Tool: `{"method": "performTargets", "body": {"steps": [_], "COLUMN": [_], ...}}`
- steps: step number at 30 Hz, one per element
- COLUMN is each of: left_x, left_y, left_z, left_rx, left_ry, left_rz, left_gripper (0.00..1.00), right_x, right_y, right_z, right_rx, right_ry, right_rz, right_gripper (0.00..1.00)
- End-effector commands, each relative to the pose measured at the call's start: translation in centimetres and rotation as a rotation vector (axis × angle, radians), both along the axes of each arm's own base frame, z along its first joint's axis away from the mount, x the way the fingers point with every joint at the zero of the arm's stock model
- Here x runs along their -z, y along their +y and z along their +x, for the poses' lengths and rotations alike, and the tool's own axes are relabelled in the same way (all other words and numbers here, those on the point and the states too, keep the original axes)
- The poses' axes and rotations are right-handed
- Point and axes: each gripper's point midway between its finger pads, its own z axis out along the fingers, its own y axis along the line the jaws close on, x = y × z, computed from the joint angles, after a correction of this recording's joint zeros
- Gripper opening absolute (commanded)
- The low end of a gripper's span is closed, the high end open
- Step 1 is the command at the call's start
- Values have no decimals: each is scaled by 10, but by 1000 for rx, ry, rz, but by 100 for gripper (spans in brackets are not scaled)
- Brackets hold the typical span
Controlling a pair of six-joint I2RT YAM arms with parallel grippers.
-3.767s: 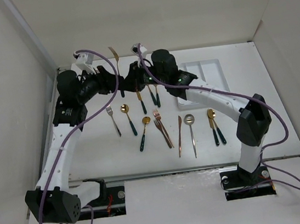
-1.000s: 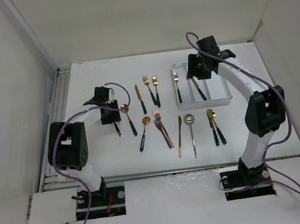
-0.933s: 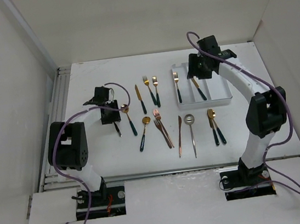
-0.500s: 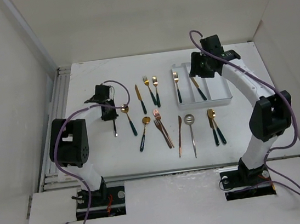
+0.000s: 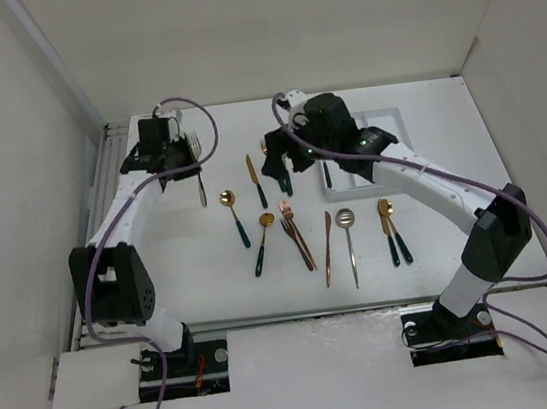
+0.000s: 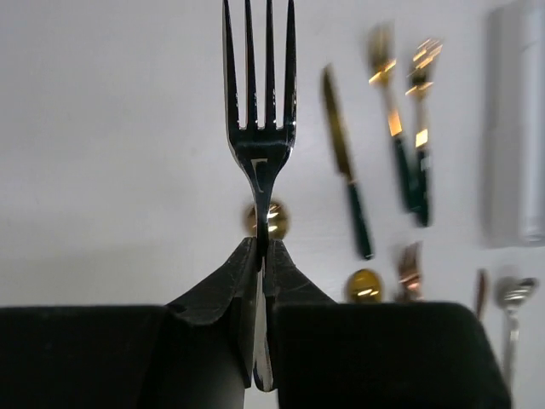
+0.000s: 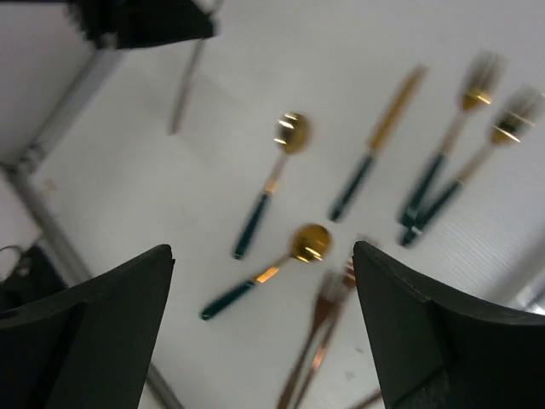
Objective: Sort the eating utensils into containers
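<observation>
My left gripper [image 5: 178, 156] is shut on a silver fork [image 5: 199, 174], pinching its neck [image 6: 261, 230] so the tines [image 6: 259, 77] stick out ahead, above the back left of the table. My right gripper [image 5: 284, 168] hangs open over the back row of utensils, with nothing between its fingers [image 7: 264, 281]. Below it lie two gold spoons with dark handles [image 7: 274, 183] [image 7: 272, 268], a gold knife [image 7: 375, 141], two gold forks [image 7: 451, 162] and copper forks [image 7: 319, 341]. The white tray [image 5: 390, 129] sits at the back right, partly hidden by the right arm.
Nearer the front lie a copper knife [image 5: 328, 248], a silver spoon [image 5: 349, 240] and two gold spoons [image 5: 392, 229]. White walls close in the table on the left, back and right. A ribbed metal strip [image 5: 110, 186] runs along the left edge.
The left gripper shut on the silver fork, lifted it off the table and carried it back and left. The right arm swung from the tray leftward over the utensils, its jaws spreading wider.
</observation>
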Motion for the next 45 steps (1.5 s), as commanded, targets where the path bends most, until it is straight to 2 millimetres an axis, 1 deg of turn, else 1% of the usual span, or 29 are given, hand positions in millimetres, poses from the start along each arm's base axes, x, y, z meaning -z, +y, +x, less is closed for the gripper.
{"method": "performTargets", "body": {"steps": [1, 3, 4, 6, 8, 10, 12, 15, 20, 21, 22, 23, 26, 27, 30, 31, 32, 33, 34, 35, 36, 37, 38, 39, 41, 42, 43, 44, 45], "left_x": [-107, -136, -142, -159, -163, -175, -179, -176, -179, -177, -173, -176, -169, -169, -160, -160, -160, -155, -155, -151, -148, -148, -147, -146, -144, -137, -131, -123, -122], "left_y": [-21, -31, -31, -43, -55, -65, -68, -67, -66, -67, -67, -67, -70, -70, -70, -70, -71, -71, -71, -69, -67, -65, -60, -56, -47, -36, -28, -20, -17], "left_z": [1, -4, -7, -16, -25, -33, -36, -39, -41, -43, -43, -45, -48, -48, -49, -49, -50, -50, -50, -46, -46, -46, -43, -41, -39, -37, -36, -35, -34], "left_rx": [72, 78, 70, 81, 113, 142, 158, 147, 153, 160, 159, 160, 171, 166, 164, 164, 181, 179, 179, 163, 162, 161, 145, 132, 105, 61, 45, 23, 19], "left_ry": [-243, -309, -320, -363, -373, -410, -423, -415, -427, -415, -406, -415, -390, -387, -369, -369, -372, -354, -354, -346, -341, -346, -355, -363, -375, -361, -354, -341, -344], "left_rz": [-119, -173, -187, -224, -245, -268, -263, -251, -246, -249, -248, -249, -265, -272, -269, -269, -264, -262, -262, -250, -234, -221, -194, -171, -126, -98, -78, -54, -38], "left_gripper": [0, 0, 0, 0, 0, 0, 0, 0, 0, 0, 0, 0, 0, 0, 0, 0, 3, 26, 77, 100, 100, 100, 100, 100, 100, 100, 100, 100, 100], "right_x": [-75, -74, -89, -89, -97, -91, -97, -94, -71, -68, -74, -67, -76, -71, -76, -76, -71, -72, -78, -77, -59, -62, -52, -29, -1, 16, 37, 55, 61], "right_y": [60, 81, 95, 114, 125, 132, 136, 149, 154, 156, 156, 158, 164, 167, 171, 171, 170, 167, 158, 144, 132, 117, 102, 73, 32, -3, -22, -55, -58], "right_z": [-20, -22, -31, -34, -34, -24, -18, -19, -1, 3, 4, 4, 6, 8, 7, 7, 9, 6, 10, 21, 26, 28, 33, 49, 60, 79, 81, 87, 82], "right_rx": [-214, -246, -296, -319, -310, -259, -249, -291, -196, -185, -187, -194, -201, -200, -222, -222, -209, -208, -194, -161, -135, -107, -84, -15, 80, 174, 217, 282, 272], "right_ry": [-203, -188, -203, -190, -193, -159, -172, -144, -80, -79, -89, -78, -76, -71, -69, -69, -65, -65, -73, -70, -42, -33, -12, 29, 80, 100, 135, 162, 178], "right_rz": [237, 257, 284, 316, 351, 384, 401, 431, 430, 425, 434, 427, 452, 448, 466, 466, 459, 459, 462, 462, 436, 437, 419, 381, 295, 249, 199, 118, 84], "right_gripper": [92, 92, 92, 89, 87, 86, 85, 80, 69, 63, 60, 56, 35, 23, 3, 0, 0, 0, 0, 0, 0, 0, 0, 0, 0, 0, 0, 0, 0]}}
